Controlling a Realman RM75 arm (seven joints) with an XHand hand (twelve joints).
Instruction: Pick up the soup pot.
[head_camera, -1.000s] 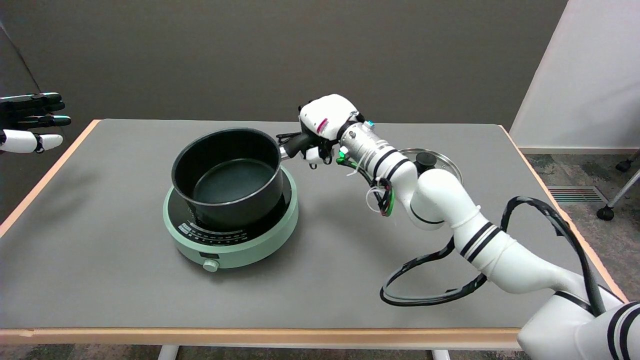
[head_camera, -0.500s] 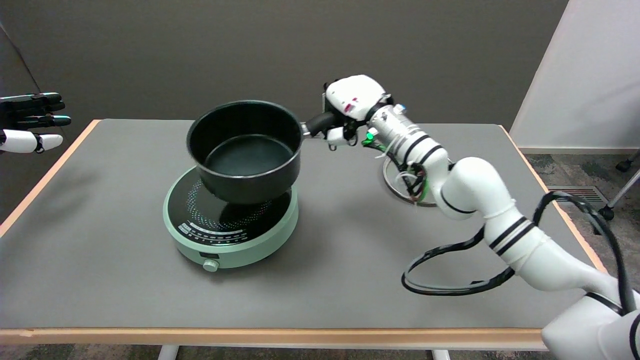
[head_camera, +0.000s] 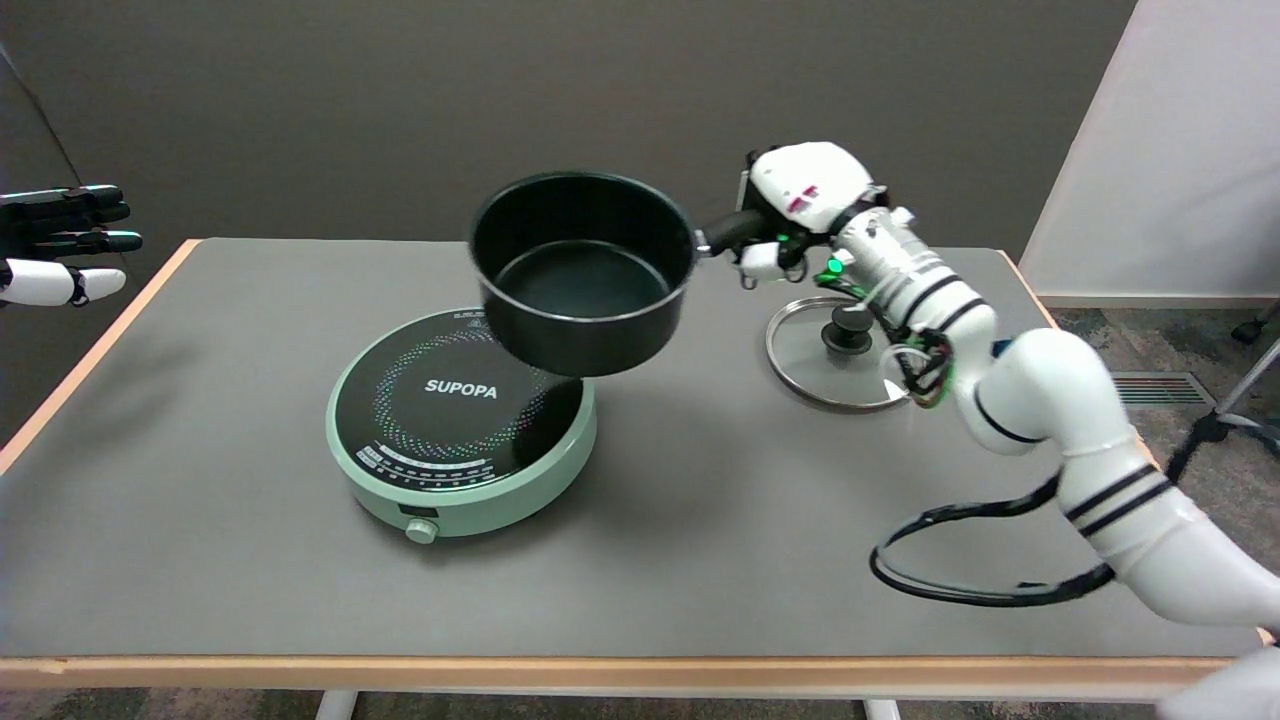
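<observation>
The black soup pot (head_camera: 583, 275) hangs in the air above the right rim of the green induction cooker (head_camera: 461, 423), its open mouth tilted toward the camera and nothing inside. My right hand (head_camera: 795, 205) grips the pot's black handle (head_camera: 733, 230) from the right, fingers wrapped around it. The pot touches nothing below it, and its shadow falls on the cooker's black top.
A glass lid (head_camera: 838, 350) with a black knob lies flat on the grey table (head_camera: 200, 520), under my right forearm. A black cable (head_camera: 960, 575) loops over the table at the right. The idle left hand (head_camera: 60, 245) hovers at the far left edge.
My right hand has lifted the pot off the cooker and carried it up and to the right. The cooker's top, with its printed name, now shows, and the glass lid is uncovered.
</observation>
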